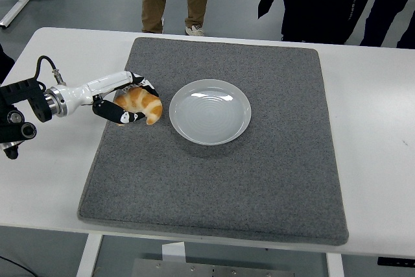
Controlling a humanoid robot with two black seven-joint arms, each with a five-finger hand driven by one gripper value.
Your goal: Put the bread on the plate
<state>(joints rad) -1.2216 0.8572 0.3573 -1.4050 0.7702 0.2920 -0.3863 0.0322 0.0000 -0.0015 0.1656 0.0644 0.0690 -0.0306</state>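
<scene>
Left hand clasped round bread, carried just above mat near its left edge, close beside plate. Pick-up done; transfer over plate and release left to do. Plate bare. Right hand unseen.

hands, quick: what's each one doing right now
Left hand: closed on the golden-brown croissant, beside the white round plate.
Right hand: not in view.
</scene>
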